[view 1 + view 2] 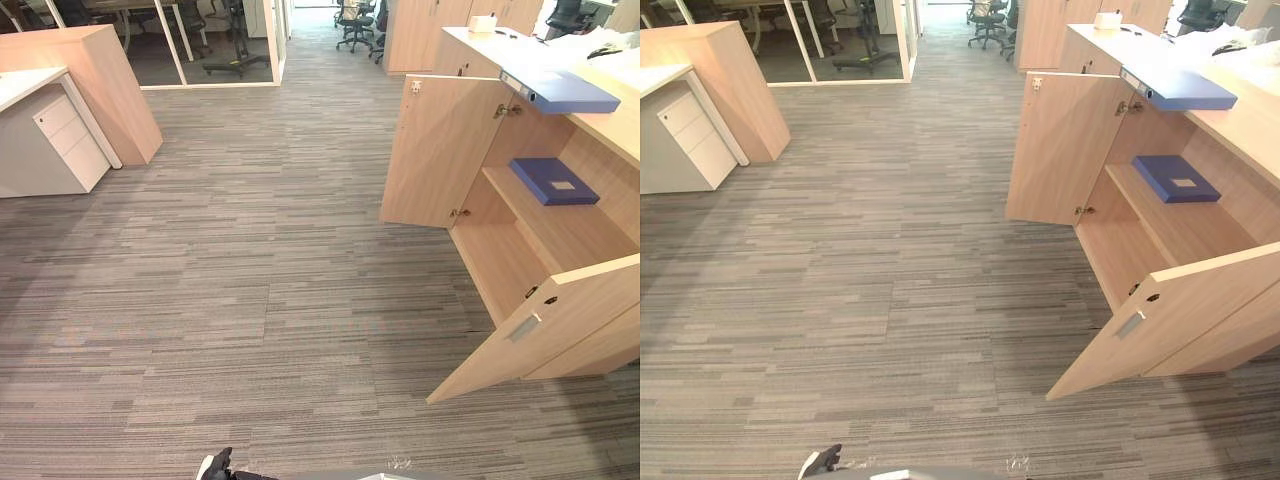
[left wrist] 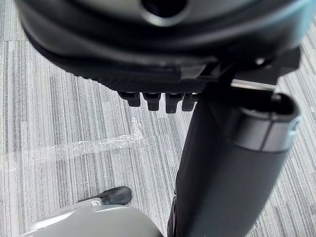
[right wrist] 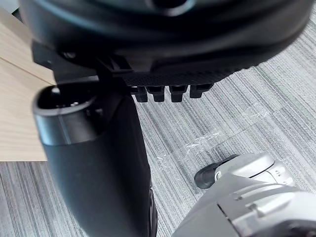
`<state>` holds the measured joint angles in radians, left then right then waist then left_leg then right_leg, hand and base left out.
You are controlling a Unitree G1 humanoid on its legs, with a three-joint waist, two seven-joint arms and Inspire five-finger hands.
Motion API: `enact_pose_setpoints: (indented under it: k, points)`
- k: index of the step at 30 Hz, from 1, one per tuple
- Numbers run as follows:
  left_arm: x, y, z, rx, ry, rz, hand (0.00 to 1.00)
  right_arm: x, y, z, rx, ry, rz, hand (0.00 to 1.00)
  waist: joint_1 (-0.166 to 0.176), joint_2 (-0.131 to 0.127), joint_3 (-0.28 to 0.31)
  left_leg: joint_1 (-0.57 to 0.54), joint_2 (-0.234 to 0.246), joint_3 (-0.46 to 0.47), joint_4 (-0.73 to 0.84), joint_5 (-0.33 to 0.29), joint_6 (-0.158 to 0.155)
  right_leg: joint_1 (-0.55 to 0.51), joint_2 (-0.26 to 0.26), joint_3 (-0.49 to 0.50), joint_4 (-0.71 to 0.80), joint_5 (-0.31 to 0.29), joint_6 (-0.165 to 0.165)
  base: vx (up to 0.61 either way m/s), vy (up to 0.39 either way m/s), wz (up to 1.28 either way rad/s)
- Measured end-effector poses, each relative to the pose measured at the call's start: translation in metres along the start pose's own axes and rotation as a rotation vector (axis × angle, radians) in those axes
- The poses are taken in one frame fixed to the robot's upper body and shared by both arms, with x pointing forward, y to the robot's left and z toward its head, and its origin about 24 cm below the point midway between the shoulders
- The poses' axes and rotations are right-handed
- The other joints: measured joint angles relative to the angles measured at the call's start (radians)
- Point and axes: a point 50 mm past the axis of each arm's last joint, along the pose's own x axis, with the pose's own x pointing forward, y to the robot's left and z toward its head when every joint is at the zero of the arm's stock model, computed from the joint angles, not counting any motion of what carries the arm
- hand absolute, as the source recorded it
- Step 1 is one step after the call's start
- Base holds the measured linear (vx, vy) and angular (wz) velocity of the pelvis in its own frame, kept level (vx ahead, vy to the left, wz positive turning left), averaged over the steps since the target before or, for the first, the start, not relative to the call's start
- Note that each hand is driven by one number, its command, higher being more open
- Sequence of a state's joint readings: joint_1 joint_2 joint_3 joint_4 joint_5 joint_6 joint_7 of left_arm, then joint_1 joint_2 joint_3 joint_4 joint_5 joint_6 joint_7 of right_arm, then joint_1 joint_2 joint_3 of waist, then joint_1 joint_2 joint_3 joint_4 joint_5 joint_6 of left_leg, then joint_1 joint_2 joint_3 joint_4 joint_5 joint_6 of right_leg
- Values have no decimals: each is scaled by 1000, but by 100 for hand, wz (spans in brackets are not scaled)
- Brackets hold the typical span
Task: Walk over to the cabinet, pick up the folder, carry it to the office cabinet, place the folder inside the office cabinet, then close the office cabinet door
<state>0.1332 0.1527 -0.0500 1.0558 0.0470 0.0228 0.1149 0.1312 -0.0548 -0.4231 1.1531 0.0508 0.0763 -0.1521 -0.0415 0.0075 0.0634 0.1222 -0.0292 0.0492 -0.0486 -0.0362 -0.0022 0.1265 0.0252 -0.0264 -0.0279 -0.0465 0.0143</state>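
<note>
The light-blue folder is lying across the bench top, well ahead and rightward, nearer the right hand; it and the left hand are hanging with fingers apart, empty.

Cabinet top, blue folder; shelf, navy folder

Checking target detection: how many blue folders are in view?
2. One folder lies on the countertop, above the open cabinet; the second folder lies flat on its shelf. Others may be hidden behind the doors.
</note>
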Motion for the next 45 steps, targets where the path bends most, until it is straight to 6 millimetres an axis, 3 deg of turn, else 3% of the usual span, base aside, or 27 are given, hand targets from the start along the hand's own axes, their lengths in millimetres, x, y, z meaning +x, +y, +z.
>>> enact_pose_setpoints:
  k: [4, 24, 26, 28, 30, 31, 32, 33, 34, 36, 38, 40, 41, 42, 43, 44, 45]
  points:
    - [0, 1, 0, -38, 4, -23, 100, 0, 8, 8, 31, -15, 21, 100, -1, -3, 8, 10, 3, 8, -2, -5, -9, 9, 2, -2, -3, -1, 21, -5, -4, -3]
    - [0, 2, 1, -5, -8, -33, 100, 0, 10, 11, 60, -22, 37, 100, -14, -3, 27, 16, 5, 11, 0, -7, -12, 15, 2, -25, -2, -5, 16, -39, -18, 0]
    - [0, 4, 4, -9, -25, -22, 100, 0, 12, 11, 74, -28, 40, 100, -15, -13, 40, -18, -3, 15, 61, -20, -28, -7, -10, -30, 44, -25, -12, -40, -24, 10]
    - [0, 9, 18, -44, -86, -4, 100, -1, 15, 15, 121, -32, 42, 100, -15, -26, 85, -119, -14, 47, 289, -68, -92, -32, -43, -44, 123, -65, -32, -108, -14, 16]
    - [-2, 9, 25, -88, -126, 3, 100, 0, 14, 15, 167, -27, 35, 100, -12, -19, 101, -207, 2, 83, 496, -98, -121, -29, -53, -45, 149, -88, -47, -79, 0, 10]
    - [-3, 8, 29, -143, -150, 10, 100, 0, 10, 18, 166, -38, 28, 100, -13, 0, 110, -266, 34, 121, 645, -103, -115, -17, -49, -44, 161, -109, -56, -2, 48, 0]
    - [-6, 7, 29, -206, -167, 25, 100, 0, 6, 20, 136, -59, 13, 100, -15, 17, 118, -332, 95, 171, 842, -120, -84, 13, -48, -42, 185, -133, -62, 29, 56, -4]
    - [-7, 8, 29, -221, -176, 31, 100, 0, 5, 17, 131, -56, 8, 100, -15, 17, 118, -351, 116, 179, 889, -129, -68, 23, -54, -42, 194, -143, -57, 82, 88, -5]
    - [-8, 9, 30, -225, -191, 36, 100, 0, 3, 13, 124, -49, 1, 100, -16, 13, 116, -379, 144, 184, 915, -142, -53, 34, -74, -35, 209, -160, -46, 119, 115, -13]
    - [-8, 10, 32, -223, -203, 39, 100, 0, 1, 11, 131, -41, -7, 100, -13, 12, 116, -403, 157, 182, 817, -144, -56, 34, -117, -14, 217, -178, -17, 166, 170, -26]
    - [-8, 10, 33, -221, -205, 37, 100, 0, 1, 10, 143, -35, -11, 100, -14, 11, 115, -411, 157, 161, 642, -137, -51, 34, -174, 16, 219, -199, 17, 243, 246, -34]
    - [-8, 9, 37, -194, -218, 33, 100, 0, -5, 10, 181, -30, -31, 100, -21, 12, 115, -416, 162, 74, 357, -71, -73, 38, -259, 44, 214, -236, 84, 333, 387, -36]
    - [-8, 9, 38, -182, -221, 30, 100, 1, -7, 10, 182, -26, -36, 100, -21, 12, 115, -415, 165, 53, 302, -54, -84, 46, -278, 50, 209, -247, 103, 357, 490, -35]
    - [-8, 8, 36, -172, -215, 29, 100, 1, -12, 7, 176, -14, -52, 100, -21, 19, 112, -407, 179, 35, 263, -25, -129, 83, -308, 53, 182, -263, 131, 394, 553, -37]
    - [-6, 12, 37, -164, -210, 38, 100, 2, -13, 6, 172, 3, -59, 100, -22, 8, 105, -415, 148, 57, 329, 56, -128, 121, -361, 59, 156, -248, 119, 404, 571, -37]
    - [-6, 13, 37, -162, -205, 44, 100, 2, -10, 4, 180, 17, -53, 100, -23, 7, 93, -430, 131, 60, 362, 43, -113, 119, -378, 60, 151, -217, 104, 433, 548, -20]
    - [-6, 10, 38, -151, -207, 42, 100, 1, -3, 1, 211, 30, -38, 100, -33, -1, 61, -449, 104, 77, 399, -3, -93, 91, -399, 61, 172, -137, 87, 450, 519, -21]
